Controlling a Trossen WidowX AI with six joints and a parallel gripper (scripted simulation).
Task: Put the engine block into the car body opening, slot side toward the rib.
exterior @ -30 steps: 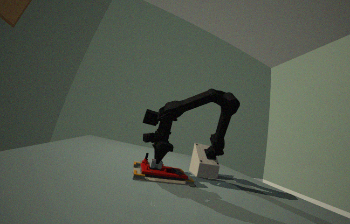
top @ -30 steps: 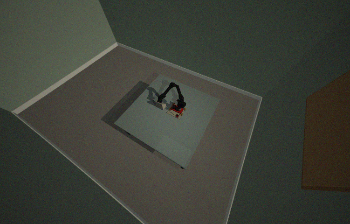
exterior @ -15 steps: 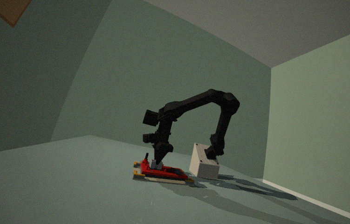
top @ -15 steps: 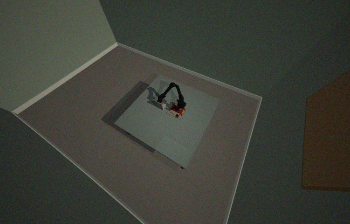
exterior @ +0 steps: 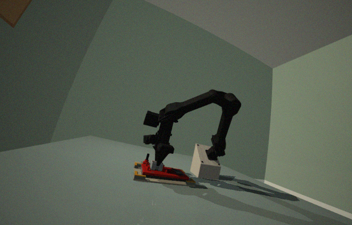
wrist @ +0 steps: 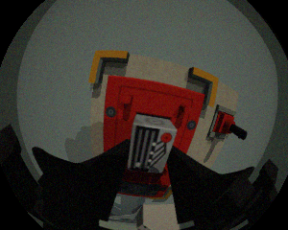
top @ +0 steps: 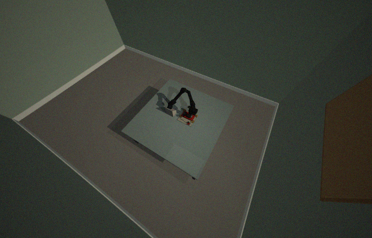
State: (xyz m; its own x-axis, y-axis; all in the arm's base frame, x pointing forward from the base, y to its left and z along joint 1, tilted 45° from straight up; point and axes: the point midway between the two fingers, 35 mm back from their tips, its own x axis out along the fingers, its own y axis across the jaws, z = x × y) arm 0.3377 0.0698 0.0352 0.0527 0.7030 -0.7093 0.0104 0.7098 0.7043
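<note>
The grey engine block has dark stripes and a red round mark on its top. My gripper is shut on it, one finger on each side. The block stands over the middle of the red car body, and its upper part shows above the body. The car body also shows in the top view. The opening and the rib are hidden under and behind the block and fingers, so the block's depth and the slot side cannot be told.
The car body lies on a beige board with yellow corner pieces. A small red part with a black peg stands at the board's side. The arm's pale base block is close by.
</note>
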